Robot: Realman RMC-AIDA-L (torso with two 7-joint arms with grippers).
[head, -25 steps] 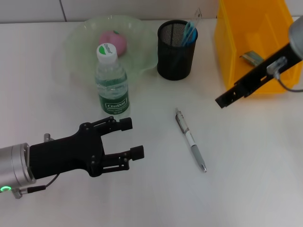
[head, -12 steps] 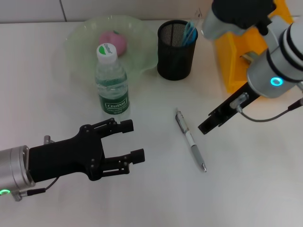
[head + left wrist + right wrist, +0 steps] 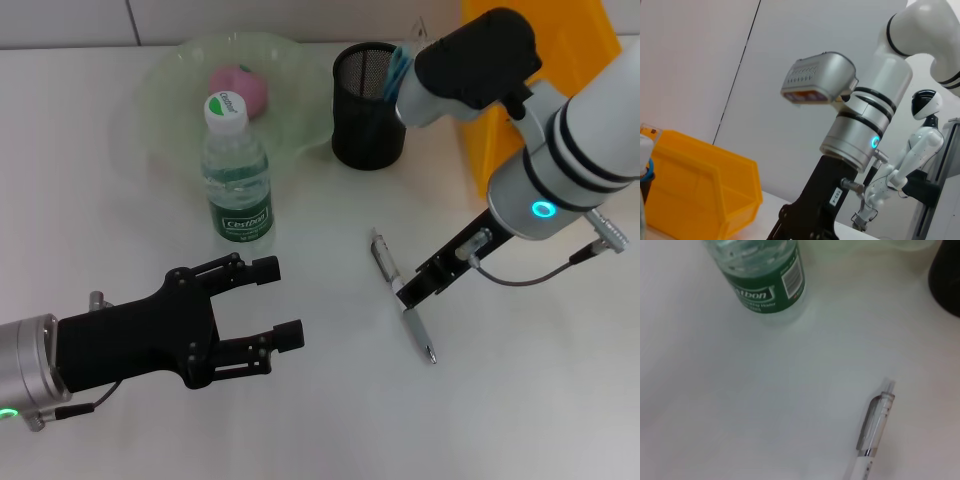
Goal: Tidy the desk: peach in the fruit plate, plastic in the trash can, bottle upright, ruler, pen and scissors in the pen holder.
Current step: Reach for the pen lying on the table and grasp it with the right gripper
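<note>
Head view of the desk [image 3: 560, 400], with the pen [image 3: 402, 294] taken as the reference object. The pen lies flat on the white surface, its metal tip pointing toward the robot; the right gripper [image 3: 412, 292] is lowered directly over the middle of the barrel, and its fingers are apart. The left gripper [image 3: 284, 300] hovers to the left of the pen and nearer the robot, fingers spread apart and holding nothing. Left of the pen and slightly beyond it, the bottle [image 3: 236, 175] stands upright. Behind the bottle is the fruit plate [image 3: 160, 90], with the peach [image 3: 240, 85] in it. Beyond the pen stands the pen holder [image 3: 368, 110], containing the scissors [image 3: 400, 62]. The trash can [image 3: 480, 130] sits beyond the pen, to its right.
</note>
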